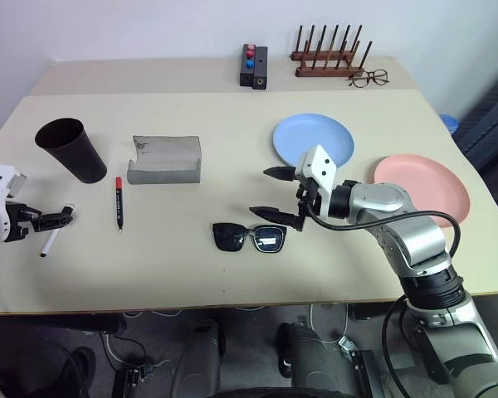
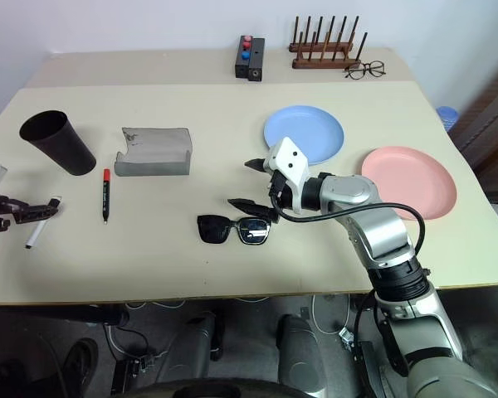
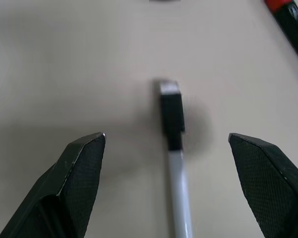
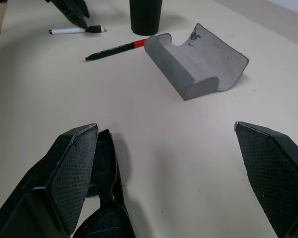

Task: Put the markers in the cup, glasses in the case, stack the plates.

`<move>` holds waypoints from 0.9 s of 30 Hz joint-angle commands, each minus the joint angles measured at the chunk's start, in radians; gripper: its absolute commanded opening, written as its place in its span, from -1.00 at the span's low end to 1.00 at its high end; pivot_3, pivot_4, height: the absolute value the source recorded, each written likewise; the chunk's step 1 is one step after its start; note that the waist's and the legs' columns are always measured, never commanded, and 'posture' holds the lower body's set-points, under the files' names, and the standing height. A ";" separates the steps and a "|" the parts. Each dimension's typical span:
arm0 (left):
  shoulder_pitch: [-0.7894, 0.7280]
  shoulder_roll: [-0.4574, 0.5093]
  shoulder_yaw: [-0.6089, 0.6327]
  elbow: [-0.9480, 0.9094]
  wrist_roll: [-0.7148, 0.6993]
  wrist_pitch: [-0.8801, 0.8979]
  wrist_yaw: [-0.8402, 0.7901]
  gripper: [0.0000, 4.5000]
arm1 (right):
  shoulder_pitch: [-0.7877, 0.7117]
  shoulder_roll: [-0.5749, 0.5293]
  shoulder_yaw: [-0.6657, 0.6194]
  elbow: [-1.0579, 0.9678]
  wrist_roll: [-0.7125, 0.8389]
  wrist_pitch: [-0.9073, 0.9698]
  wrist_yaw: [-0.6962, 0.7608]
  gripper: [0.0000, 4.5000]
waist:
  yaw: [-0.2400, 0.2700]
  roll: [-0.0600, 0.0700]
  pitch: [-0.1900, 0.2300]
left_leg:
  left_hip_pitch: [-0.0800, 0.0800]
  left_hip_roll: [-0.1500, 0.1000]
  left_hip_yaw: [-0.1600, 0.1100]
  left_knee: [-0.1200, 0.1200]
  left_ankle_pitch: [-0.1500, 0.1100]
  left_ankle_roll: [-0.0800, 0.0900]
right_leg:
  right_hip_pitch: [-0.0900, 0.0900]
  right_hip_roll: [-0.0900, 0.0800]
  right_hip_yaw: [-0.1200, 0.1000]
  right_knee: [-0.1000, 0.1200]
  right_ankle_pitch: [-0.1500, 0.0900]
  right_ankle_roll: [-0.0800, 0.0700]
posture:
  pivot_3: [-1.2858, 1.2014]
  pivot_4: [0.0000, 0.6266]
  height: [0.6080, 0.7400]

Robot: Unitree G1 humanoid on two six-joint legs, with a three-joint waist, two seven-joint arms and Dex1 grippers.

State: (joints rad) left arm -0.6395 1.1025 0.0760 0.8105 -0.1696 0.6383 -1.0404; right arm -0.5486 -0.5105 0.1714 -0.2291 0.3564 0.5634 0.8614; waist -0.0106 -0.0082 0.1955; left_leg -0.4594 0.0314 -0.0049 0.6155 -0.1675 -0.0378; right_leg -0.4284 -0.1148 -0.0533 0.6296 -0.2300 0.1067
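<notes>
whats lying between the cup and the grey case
The black marker with the red end lies on the table in front of the gap between the cup and the open case, seen in the left eye view.

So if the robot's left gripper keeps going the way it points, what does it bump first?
Probably the white marker with the black cap; it lies on the table between the left gripper's open fingers.

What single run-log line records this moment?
left end effector: open over white marker | right end effector: open above sunglasses | plates: unstacked
</notes>
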 commanded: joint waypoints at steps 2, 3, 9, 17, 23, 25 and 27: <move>-0.066 0.000 -0.039 0.069 0.048 -0.021 -0.033 0.83 | 0.000 -0.011 -0.031 -0.043 0.013 0.000 -0.006 1.00 | -0.001 0.000 0.000 | 0.000 0.000 0.000 0.000 0.000 0.000 | 0.000 0.000 0.000 0.000 0.000 0.000 | 0.03 -0.52 1.00; -0.076 -0.001 -0.049 0.084 0.054 -0.014 -0.052 0.83 | 0.002 -0.012 -0.031 -0.043 0.013 -0.001 -0.007 1.00 | -0.002 -0.001 0.000 | 0.000 0.000 0.000 0.000 0.000 0.000 | 0.000 0.000 0.000 0.000 0.000 0.000 | 0.03 -0.52 1.00; -0.079 -0.006 -0.097 0.138 0.098 -0.022 -0.110 0.02 | 0.006 -0.018 -0.035 -0.046 0.014 -0.003 -0.012 1.00 | -0.002 -0.001 0.000 | 0.000 0.000 0.000 0.000 0.000 0.000 | 0.000 0.000 0.000 0.000 0.000 0.000 | 0.03 -0.52 1.00; -0.065 -0.001 -0.074 0.149 0.107 -0.051 -0.126 -0.96 | 0.006 -0.021 -0.034 -0.040 0.011 -0.012 -0.014 1.00 | -0.002 -0.001 0.000 | 0.000 0.000 0.000 0.000 0.000 0.000 | 0.000 0.000 0.000 0.000 0.000 0.000 | 0.03 -0.52 1.00; 0.027 0.065 0.000 0.003 0.039 -0.015 -0.192 -0.96 | 0.000 -0.023 -0.033 -0.024 0.008 -0.025 -0.006 1.00 | -0.008 -0.001 0.000 | 0.000 0.000 0.000 0.000 0.000 0.000 | 0.000 0.000 0.000 0.000 0.000 0.000 | 0.03 -0.52 1.00; 0.101 0.085 0.056 -0.116 -0.006 -0.002 -0.208 -0.96 | -0.002 -0.023 -0.033 -0.016 0.006 -0.032 -0.002 1.00 | -0.006 -0.001 0.000 | 0.000 0.001 0.000 0.000 0.000 0.000 | 0.000 0.000 0.000 0.000 0.000 0.000 | 0.03 -0.52 1.00; 0.232 0.096 0.143 -0.278 -0.053 -0.107 -0.246 -0.96 | -0.006 -0.023 -0.030 -0.006 0.002 -0.043 0.005 1.00 | -0.006 -0.001 0.000 | 0.000 0.001 0.000 0.000 0.000 0.000 | 0.000 0.000 0.000 0.000 0.000 -0.001 | 0.03 -0.52 1.00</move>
State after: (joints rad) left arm -0.4452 1.1623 0.1410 0.6474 -0.1790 0.5940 -1.2580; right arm -0.5423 -0.5300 0.1614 -0.2232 0.3558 0.5487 0.8585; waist -0.0166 -0.0096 0.1957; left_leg -0.4593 0.0323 -0.0050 0.6153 -0.1675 -0.0379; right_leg -0.4287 -0.1152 -0.0531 0.6297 -0.2316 0.1037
